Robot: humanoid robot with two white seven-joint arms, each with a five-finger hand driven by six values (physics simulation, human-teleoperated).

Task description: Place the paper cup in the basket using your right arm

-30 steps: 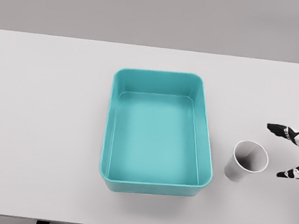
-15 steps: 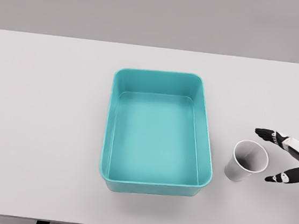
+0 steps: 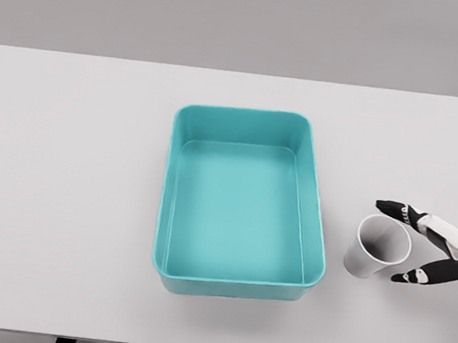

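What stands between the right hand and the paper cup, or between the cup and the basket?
Nothing visible. The right hand is open beside the paper cup, and only bare table separates the cup from the basket.

My right hand spread beside the upright paper cup, teal basket just left of it, white table.
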